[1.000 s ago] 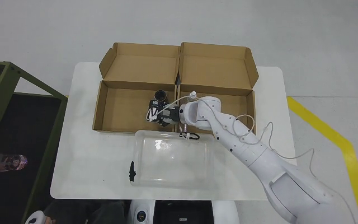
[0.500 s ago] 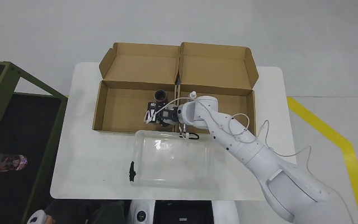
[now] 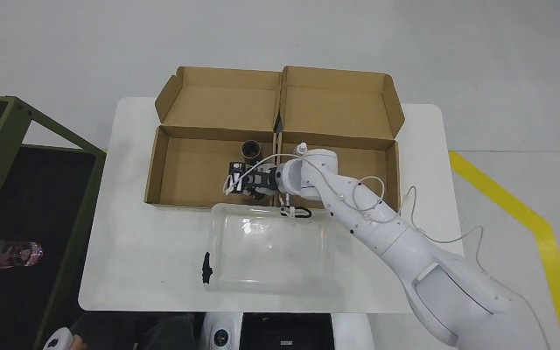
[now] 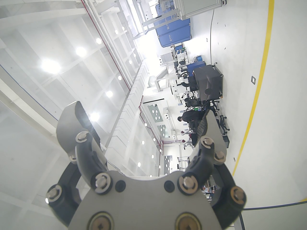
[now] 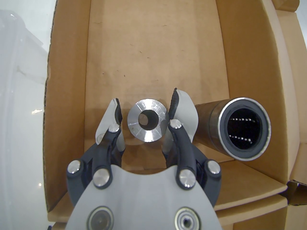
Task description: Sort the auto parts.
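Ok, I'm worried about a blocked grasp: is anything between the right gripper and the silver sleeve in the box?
Nothing visible. The silver sleeve sits between the open jaws of the right gripper; the bearing lies outside one jaw.

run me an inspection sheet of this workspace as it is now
surface: white table, no spills seen
job's things: silver sleeve and dark bearing lie side by side in one cardboard box; second cardboard box beside it; clear bin nearer the robot, black part at its side rim, black clip at its far rim
clutter: nothing seen
grippers: right gripper over the box, fingers open either side of the silver sleeve; left gripper open, empty, pointing into the hall
cables: white cable loops off the right arm
surroundings: yellow floor line; green frame beside the table
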Tool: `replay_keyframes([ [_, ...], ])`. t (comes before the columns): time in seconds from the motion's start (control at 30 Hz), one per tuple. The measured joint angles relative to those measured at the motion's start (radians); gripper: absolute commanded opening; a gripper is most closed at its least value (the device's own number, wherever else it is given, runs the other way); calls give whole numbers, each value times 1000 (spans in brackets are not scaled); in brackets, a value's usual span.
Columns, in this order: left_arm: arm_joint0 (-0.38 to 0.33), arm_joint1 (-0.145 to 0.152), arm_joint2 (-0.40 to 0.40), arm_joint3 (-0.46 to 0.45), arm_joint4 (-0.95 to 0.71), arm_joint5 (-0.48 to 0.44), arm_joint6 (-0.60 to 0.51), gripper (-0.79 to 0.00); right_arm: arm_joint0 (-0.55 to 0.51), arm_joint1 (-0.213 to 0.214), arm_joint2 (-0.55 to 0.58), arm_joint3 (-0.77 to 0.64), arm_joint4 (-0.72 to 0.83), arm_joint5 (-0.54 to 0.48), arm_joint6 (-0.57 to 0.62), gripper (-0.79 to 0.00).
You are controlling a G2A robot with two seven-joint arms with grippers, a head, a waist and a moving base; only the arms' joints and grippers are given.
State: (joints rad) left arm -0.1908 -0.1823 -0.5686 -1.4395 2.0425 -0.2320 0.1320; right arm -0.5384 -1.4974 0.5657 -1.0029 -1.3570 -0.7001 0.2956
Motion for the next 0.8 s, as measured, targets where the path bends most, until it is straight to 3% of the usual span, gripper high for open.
replay_keyframes([
  [0.5,0,0,0,0,0,0,0,0,-11,13,80,-107,21,-29,-40,-419],
  [0.8,0,0,0,0,0,0,0,0,-72,49,173,-251,28,-73,-43,-413],
])
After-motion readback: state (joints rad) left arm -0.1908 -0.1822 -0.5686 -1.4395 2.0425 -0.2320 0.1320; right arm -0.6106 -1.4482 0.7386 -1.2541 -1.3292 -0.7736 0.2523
